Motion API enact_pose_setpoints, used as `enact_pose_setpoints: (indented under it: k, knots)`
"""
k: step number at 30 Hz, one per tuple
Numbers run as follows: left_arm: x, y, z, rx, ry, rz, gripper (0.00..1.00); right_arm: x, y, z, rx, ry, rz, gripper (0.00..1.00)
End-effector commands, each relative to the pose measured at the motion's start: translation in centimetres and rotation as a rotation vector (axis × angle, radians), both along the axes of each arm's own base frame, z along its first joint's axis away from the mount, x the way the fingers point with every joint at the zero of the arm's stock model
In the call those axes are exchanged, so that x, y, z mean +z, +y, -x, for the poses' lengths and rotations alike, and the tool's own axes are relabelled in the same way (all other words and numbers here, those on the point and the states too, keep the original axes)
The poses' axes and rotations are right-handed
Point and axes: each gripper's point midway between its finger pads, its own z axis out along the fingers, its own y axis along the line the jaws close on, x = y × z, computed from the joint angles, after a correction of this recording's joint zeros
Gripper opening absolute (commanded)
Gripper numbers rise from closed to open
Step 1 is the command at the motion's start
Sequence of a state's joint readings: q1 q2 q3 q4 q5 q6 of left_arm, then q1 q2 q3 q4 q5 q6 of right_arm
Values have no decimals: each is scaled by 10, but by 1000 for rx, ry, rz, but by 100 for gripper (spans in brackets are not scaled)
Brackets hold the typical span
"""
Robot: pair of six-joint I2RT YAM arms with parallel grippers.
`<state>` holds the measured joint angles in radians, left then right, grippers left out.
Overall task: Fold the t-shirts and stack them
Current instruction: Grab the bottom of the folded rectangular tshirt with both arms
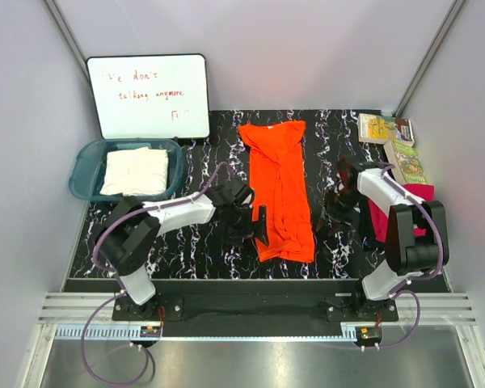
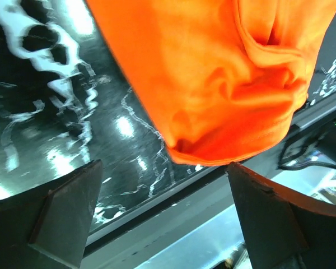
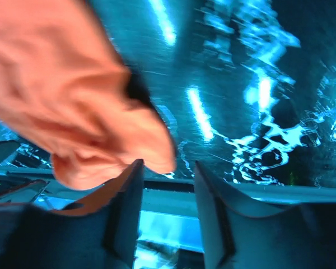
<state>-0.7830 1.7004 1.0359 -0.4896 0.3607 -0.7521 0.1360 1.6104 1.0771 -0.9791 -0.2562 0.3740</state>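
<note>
Flanking the near end of the orange t-shirt (image 1: 279,190), both arms are sitting low. The left gripper (image 1: 255,226) is gaping wide and holding nothing; the shirt's near corner is lying just ahead, between its fingers. The right gripper (image 1: 330,212) is standing partly open, seemingly empty, with cloth just off its left finger; that view is blurred. The shirt's long axis is running straight away from both tools, the left nearer its own corner than the right. Judgement: both corners are wanting a pinch, then carrying forward. The cream t-shirt (image 1: 135,170) is lying in the teal tub (image 1: 81,174), well off the left gripper's left.
</note>
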Motion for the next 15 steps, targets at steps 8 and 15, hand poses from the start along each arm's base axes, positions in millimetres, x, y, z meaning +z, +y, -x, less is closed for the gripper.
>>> enact_pose_setpoints:
  k: [8, 15]
  knots:
    - [-7, -31, 4, 122, 113, 158, 86, -30, 14, 32, -189, 192, -229, 41]
    - [-21, -31, 22, 141, 180, 140, 78, -42, 27, 59, -206, 310, -318, 42]
